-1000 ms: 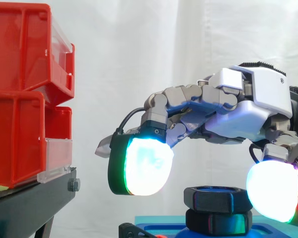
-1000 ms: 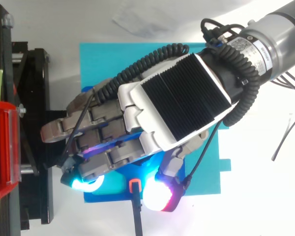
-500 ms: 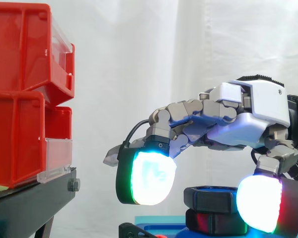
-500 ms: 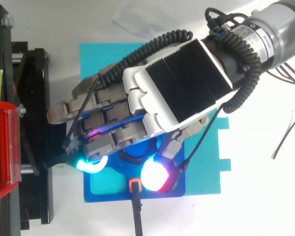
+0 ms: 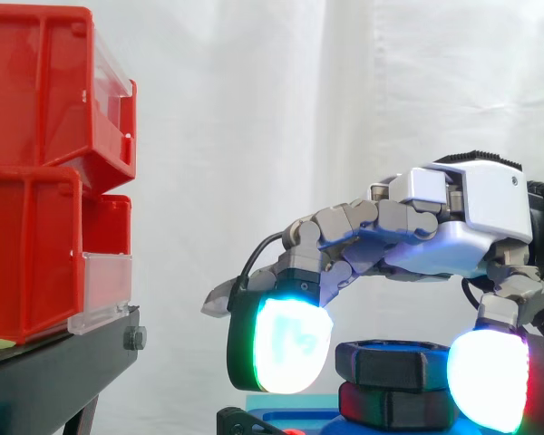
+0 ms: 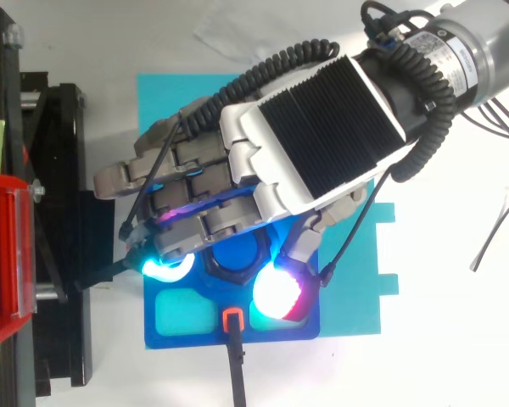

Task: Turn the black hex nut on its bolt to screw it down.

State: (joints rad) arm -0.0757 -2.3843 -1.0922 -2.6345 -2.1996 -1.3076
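Black hex nut [image 5: 394, 362], hand [image 5: 453, 240] closing in.
Lowered just now, flanking at 9 and 4 o'clock; grip impossible to tell, twist likely next.

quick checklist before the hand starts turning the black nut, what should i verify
1. Black hex nut sits level above the blue base: ok.
2. Hand over the nut: ok.
3. Finger pad touching the nut's left side: not ok, a narrow gap shows in the side view.
4. Thumb pad touching its right side: cannot tell, it overlaps the nut.
5. Red bins clear of the hand: ok.
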